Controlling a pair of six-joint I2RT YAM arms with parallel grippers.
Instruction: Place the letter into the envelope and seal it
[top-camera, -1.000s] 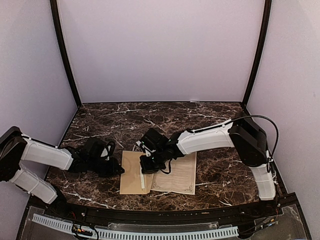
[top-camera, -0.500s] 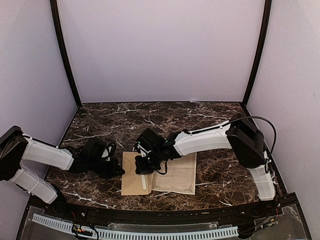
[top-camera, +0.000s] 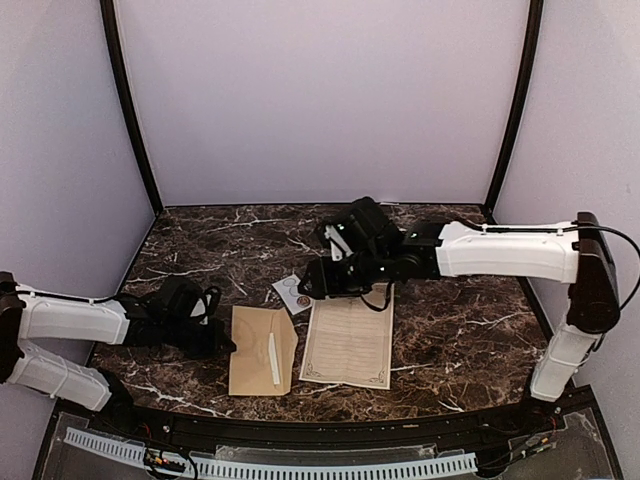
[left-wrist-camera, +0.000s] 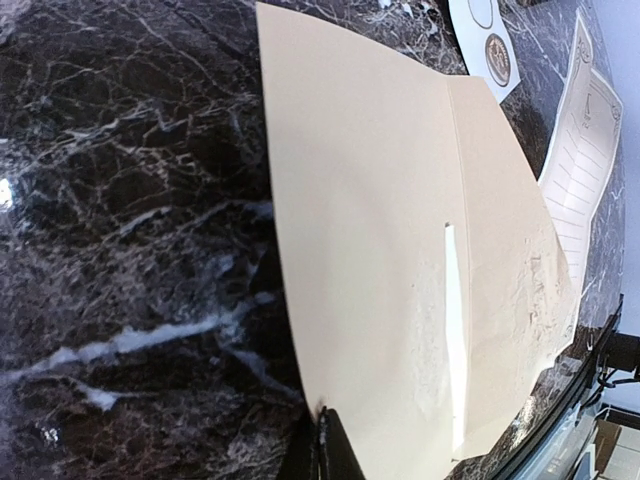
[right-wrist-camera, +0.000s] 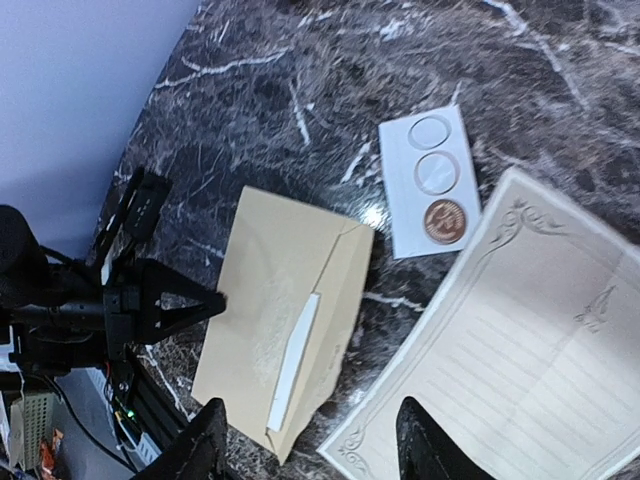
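Observation:
The tan envelope (top-camera: 255, 348) lies flat near the table's front edge. Its flap (top-camera: 282, 352) is folded open to the right, and the white strip (top-camera: 273, 358) shows. My left gripper (top-camera: 228, 345) is shut on the envelope's left edge (left-wrist-camera: 300, 300), fingertips (left-wrist-camera: 330, 445) pinched on the paper. The letter (top-camera: 349, 342), a cream lined sheet with a decorated border, lies flat just right of the envelope. My right gripper (top-camera: 312, 283) hangs open and empty above the table, beyond the letter's top edge. From its wrist I look down on the envelope (right-wrist-camera: 270, 280) and letter (right-wrist-camera: 530, 340), with nothing between its fingers (right-wrist-camera: 212, 445).
A small white sticker card (top-camera: 293, 292) with circles lies beyond the envelope's far right corner, under my right gripper. The dark marble table (top-camera: 220, 240) ends at a black front rail (top-camera: 300, 425). Purple walls enclose the back and both sides.
My right gripper opened, let go of the flap, and rose away toward the back. The envelope slid slightly left with my left gripper, and the flap now lies open.

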